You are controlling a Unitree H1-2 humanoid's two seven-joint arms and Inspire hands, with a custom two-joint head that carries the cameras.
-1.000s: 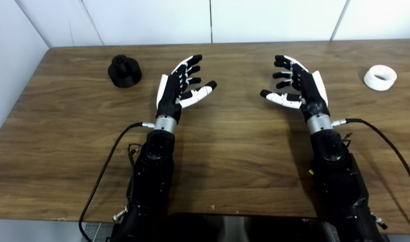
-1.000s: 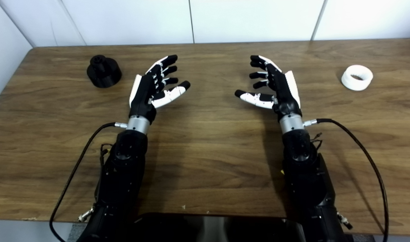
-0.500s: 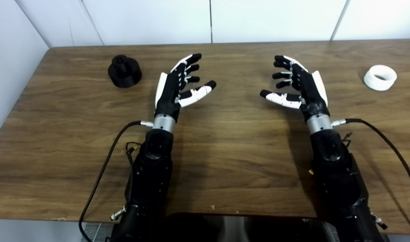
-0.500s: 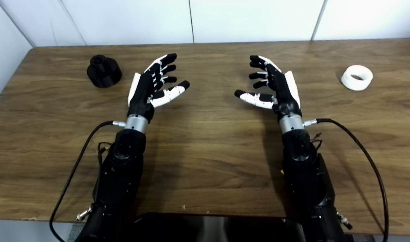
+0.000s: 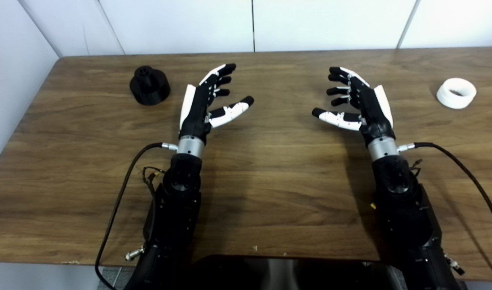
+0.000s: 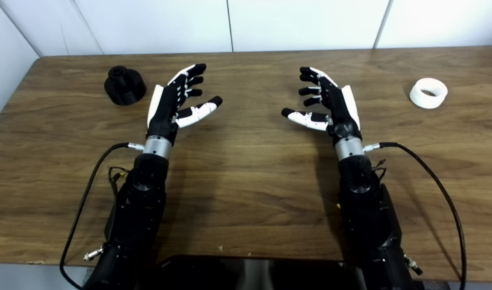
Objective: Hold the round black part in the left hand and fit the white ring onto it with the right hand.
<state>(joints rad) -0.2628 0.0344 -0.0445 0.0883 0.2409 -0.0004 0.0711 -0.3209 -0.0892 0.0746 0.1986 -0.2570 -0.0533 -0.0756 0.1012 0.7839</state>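
My left hand [image 5: 207,106] hovers empty with fingers spread, the round black part [image 5: 149,85] on the table [image 5: 270,173] just to its far left; my right hand [image 5: 360,104], likewise spread and empty, has the white ring [image 5: 456,93] well apart on its right.

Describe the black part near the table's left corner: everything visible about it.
The black part is a round, matte piece that looks like plastic. It has a wide, low base with sloped shoulders and a narrower knob rising from the middle; the knob's top seems to carry small holes or notches, too small to make out. It stands upright on the wooden table, near the far left corner, and touches only the table. The left robot hand, open, is to its right and apart from it.
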